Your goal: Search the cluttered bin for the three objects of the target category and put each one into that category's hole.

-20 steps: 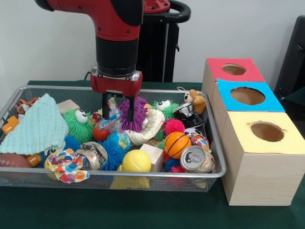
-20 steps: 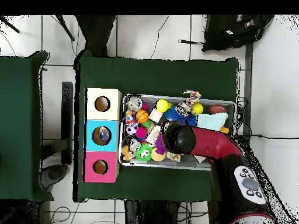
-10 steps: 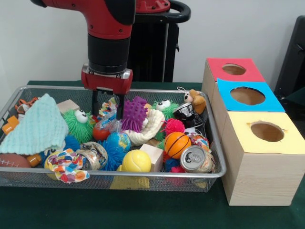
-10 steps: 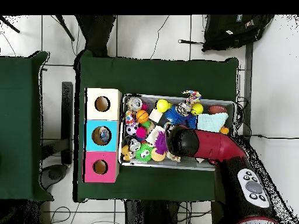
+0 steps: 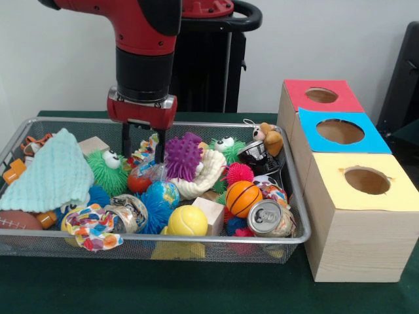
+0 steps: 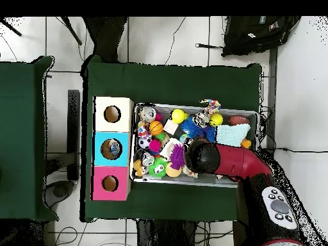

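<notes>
My gripper point(image 5: 141, 149) hangs open and empty over the wire bin's point(image 5: 298, 216) far edge, fingers straddling a crinkled wrapper point(image 5: 149, 147), just beside the purple spiky ball point(image 5: 184, 156).

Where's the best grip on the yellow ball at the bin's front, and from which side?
Likely straight down from above, claw closing across the widest part of the yellow ball. Its top sits exposed above the clutter, while the wooden block presses on one side and the blue spiky toy on the other, so a side approach looks blocked. Being round and smooth, an off-center pinch could squirt it out.
</notes>
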You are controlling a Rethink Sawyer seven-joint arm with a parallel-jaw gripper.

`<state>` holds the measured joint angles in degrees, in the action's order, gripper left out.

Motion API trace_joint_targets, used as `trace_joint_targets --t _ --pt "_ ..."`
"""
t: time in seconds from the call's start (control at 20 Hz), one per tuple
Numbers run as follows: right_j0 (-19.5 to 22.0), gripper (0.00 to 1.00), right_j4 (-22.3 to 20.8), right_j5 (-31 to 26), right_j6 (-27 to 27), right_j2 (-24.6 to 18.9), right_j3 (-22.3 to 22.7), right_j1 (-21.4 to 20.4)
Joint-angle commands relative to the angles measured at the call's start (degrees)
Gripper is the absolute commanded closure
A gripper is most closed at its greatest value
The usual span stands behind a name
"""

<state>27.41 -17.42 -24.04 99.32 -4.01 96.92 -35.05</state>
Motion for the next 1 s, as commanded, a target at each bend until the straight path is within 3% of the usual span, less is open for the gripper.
trace_joint_targets --t 0.05,0.55,1.0 --pt "0.76 0.00 -2.01 4.60 5.20 -0.66 -0.53 4.57" --pt "0.12 0.00 -1.06 10.13 8.59 0.67 3.67 6.58" --pt "-0.24 0.00 0.14 9.90 8.29 1.22 6.32 4.73"
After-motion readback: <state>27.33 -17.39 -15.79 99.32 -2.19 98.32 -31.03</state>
